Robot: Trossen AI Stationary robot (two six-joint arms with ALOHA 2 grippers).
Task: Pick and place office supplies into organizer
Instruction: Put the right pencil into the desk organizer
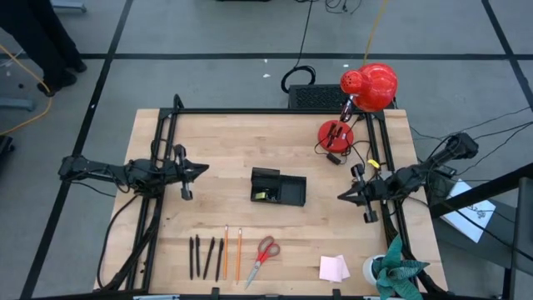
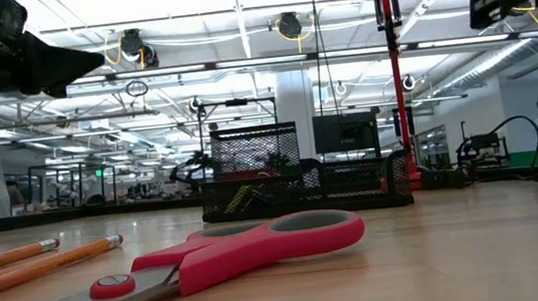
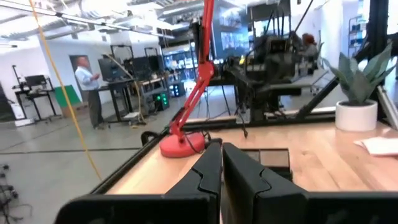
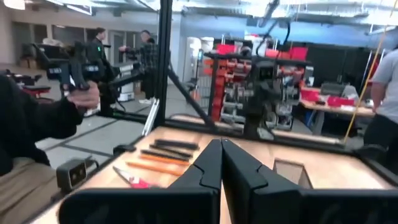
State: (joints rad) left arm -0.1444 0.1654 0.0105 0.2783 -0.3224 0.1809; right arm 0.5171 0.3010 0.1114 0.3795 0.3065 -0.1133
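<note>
The black organizer [image 1: 279,187] stands mid-table, with a small yellow piece [image 1: 262,196] in its left compartment. Near the front edge lie thin black pens [image 1: 201,257], two orange pencils [image 1: 231,253], red-handled scissors [image 1: 265,253] and a pink sticky-note pad [image 1: 334,267], all flat on the wood. My left gripper [image 1: 202,172] hovers shut to the left of the organizer and points at it. From the right, my shut right gripper [image 1: 341,196] also points at the organizer. Neither holds anything. The low view shows the scissors [image 2: 259,244] and pencils [image 2: 50,259] up close.
A red desk lamp [image 1: 366,87] with a round base [image 1: 336,133] stands at the far right. A potted plant [image 1: 400,275] sits at the near right corner. Black frame rails [image 1: 158,167] border the table. A person's hand [image 4: 84,96] shows beyond the table.
</note>
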